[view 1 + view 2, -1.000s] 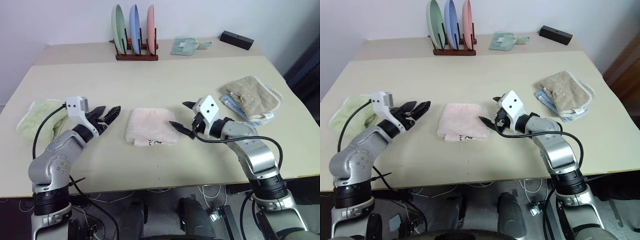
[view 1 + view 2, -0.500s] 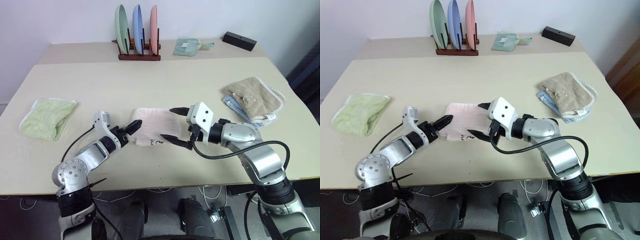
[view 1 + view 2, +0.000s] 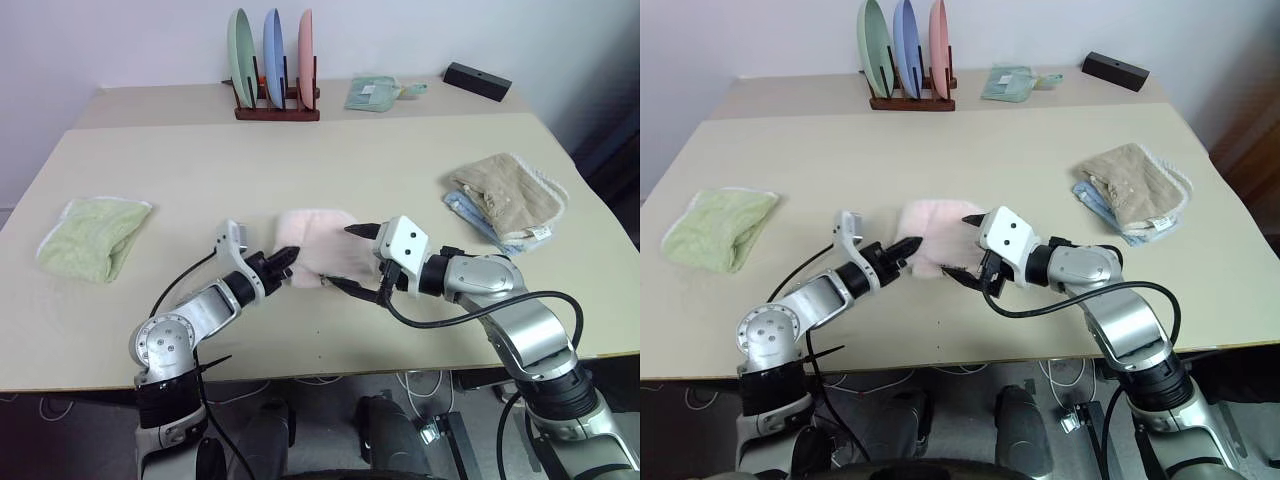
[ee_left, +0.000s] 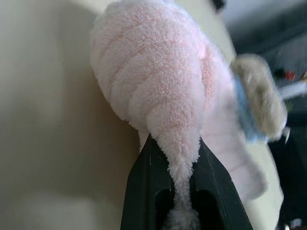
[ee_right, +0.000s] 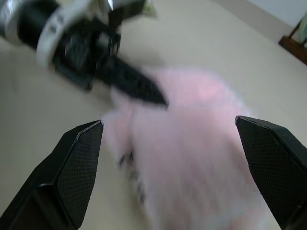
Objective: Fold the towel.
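since a second ago, the left gripper (image 4: 184, 167) has been brought in from the side and clamped on the pink towel's (image 3: 318, 245) left corner at mid-worktop (image 3: 400, 170). the right gripper (image 5: 168, 167) is held wide over its right side. grasping is underway; the left gripper alone will probably move the towel next.

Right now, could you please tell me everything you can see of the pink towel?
The towel is pale pink fluffy terry, folded into a small bundle near the middle of the beige table. The left tool is shut on a pinched ridge of its left edge, the pile bunching between the black fingers. The right tool is open, straddling the towel's right side, one finger above and one by its near edge. No other cloth touches it.
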Controlling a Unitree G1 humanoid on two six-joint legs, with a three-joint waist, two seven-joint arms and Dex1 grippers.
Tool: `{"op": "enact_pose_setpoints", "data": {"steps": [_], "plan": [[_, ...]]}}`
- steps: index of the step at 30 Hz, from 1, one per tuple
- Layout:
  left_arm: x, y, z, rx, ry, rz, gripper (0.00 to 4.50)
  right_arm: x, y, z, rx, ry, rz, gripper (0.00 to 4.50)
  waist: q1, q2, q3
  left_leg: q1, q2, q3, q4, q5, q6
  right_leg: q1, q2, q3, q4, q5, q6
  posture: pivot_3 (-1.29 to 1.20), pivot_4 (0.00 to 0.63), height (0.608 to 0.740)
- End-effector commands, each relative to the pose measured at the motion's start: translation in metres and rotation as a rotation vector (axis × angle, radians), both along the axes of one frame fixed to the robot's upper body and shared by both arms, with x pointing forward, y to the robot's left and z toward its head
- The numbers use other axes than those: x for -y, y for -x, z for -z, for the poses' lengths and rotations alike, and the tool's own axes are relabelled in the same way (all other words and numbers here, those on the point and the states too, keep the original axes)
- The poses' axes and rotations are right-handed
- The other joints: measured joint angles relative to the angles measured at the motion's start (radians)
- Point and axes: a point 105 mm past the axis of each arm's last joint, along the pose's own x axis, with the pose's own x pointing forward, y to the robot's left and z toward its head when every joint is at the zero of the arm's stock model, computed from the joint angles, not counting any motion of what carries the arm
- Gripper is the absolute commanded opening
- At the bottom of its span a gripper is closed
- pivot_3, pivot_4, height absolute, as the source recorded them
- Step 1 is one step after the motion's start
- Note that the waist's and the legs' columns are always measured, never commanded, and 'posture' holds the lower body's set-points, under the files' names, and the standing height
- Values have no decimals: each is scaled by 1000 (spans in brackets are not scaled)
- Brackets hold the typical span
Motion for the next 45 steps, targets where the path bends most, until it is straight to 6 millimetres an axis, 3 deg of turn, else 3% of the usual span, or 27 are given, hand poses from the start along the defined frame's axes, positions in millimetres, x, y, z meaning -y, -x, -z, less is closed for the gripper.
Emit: {"op": "enact_pose_setpoints", "data": {"steps": [1, 7, 10, 11, 13, 18, 20, 22, 24, 26, 29, 30, 34, 37, 38, 41, 43, 45], "plan": [[-47, -17, -63, 233, 77, -224, 47, 3, 0, -12, 60, -6, 6, 4500, 0, -1, 0, 0, 0, 0, 0, 0, 0, 0, 0, 0, 0, 0, 0, 0, 150, 740], [-148, -23, -118, 406, 35, -642, 47, 8, -4, -11, 61, 4, 19, 4500, -3, -1, 1, 0, 0, 1, -1, 0, 0, -1, 0, 0, -1, 0, 0, 0, 150, 740], [-211, -6, -108, 369, -62, -927, 47, 9, -5, -8, 59, 8, 17, 4500, -4, -1, 1, 0, 0, 1, -1, 0, 0, -1, 0, 0, -2, 0, 0, 0, 150, 740], [-226, 1, -98, 325, -42, -1010, 47, 8, -5, -7, 58, 8, 16, 4500, -4, -1, 1, 0, 0, 1, -1, 0, 0, -1, 0, 0, -2, 0, 0, 0, 150, 740], [-237, 10, -70, 229, 5, -1083, 47, 7, -5, -6, 57, 5, 11, 4500, -1, -1, 1, 0, 0, 1, -1, 0, 0, -1, 0, 0, -2, 0, 0, 0, 150, 740], [-240, 31, -18, 70, 51, -1206, 47, 7, -6, -1, 52, 17, 6, 4500, 21, -6, 0, -1, 0, 0, 1, 1, -1, 0, 0, 0, -2, 0, 0, 0, 150, 740], [-235, 38, -6, 46, 90, -1224, 47, 9, -7, 1, 52, 28, 6, 4500, 24, -6, 0, -1, 0, 0, 1, 0, -1, 1, 0, 0, -3, 0, 0, 0, 150, 740], [-229, 39, -3, 51, 84, -1198, 750, 9, -8, 1, 53, 25, 5, 4500, 23, -7, 0, -1, 0, 0, 2, 0, -1, 1, 0, 0, -3, 0, 0, 0, 150, 740], [-225, 40, -5, 70, 93, -1189, 1516, 9, -8, 0, 54, 23, 3, 4500, 22, -7, 0, -1, 0, 0, 1, 0, -1, 1, 0, 0, -2, 0, 0, 0, 150, 740], [-223, 41, -6, 69, 98, -1192, 2569, 11, -9, 0, 53, 23, 2, 4500, 23, -7, 0, -1, 0, 0, 1, 0, -1, 1, 0, 0, -2, 0, 0, 0, 150, 740], [-239, 57, -13, 100, 102, -1249, 4132, 14, -12, 0, 52, 28, 4, 4500, 20, -7, 0, -1, 0, 0, 1, 0, -1, 1, 0, 0, -2, 0, 0, 0, 150, 740], [-246, 65, -16, 116, 100, -1277, 4462, 16, -13, 0, 52, 31, 6, 4500, 16, -7, 0, -1, 0, 0, 1, 0, -1, 1, 0, 0, -2, 0, 0, 0, 150, 740], [-268, 92, -29, 175, 49, -1364, 4462, 22, -19, -1, 53, 38, 20, 4500, 11, -7, 0, 0, 1, 0, 0, 0, -1, 0, 0, 0, -2, 0, 0, 0, 150, 740], [-277, 100, -63, 292, -145, -1338, 4462, 31, -30, -3, 47, 11, 73, 4500, 15, -8, 0, -1, 1, 0, 0, 0, -1, 0, 1, 0, -2, 0, 0, 0, 150, 740], [-273, 98, -70, 316, -188, -1313, 4462, 34, -32, -4, 46, 5, 86, 4500, 18, -8, 0, -1, 1, 0, 0, 0, -1, 0, 1, 0, -2, 0, -1, 0, 150, 740], [-234, 68, -88, 388, -456, -1044, 4462, 44, -47, -4, 69, -11, 165, 4500, 27, -8, 0, -1, 0, 0, 0, 0, -1, 1, 0, 0, -2, -2, -5, 0, 150, 740], [-182, 43, -87, 445, -629, -743, 4462, 50, -55, -7, 53, -69, 223, 4500, 27, -8, 0, -1, -1, 0, 1, 1, -1, 2, 0, 0, -3, -2, -5, 0, 150, 740], [-138, 31, -75, 486, -740, -502, 4462, 56, -59, -9, 36, -139, 278, 4500, 21, -7, 0, -1, -1, 0, 1, 1, -1, 2, 0, 0, -3, -2, -5, 0, 150, 740]]}}
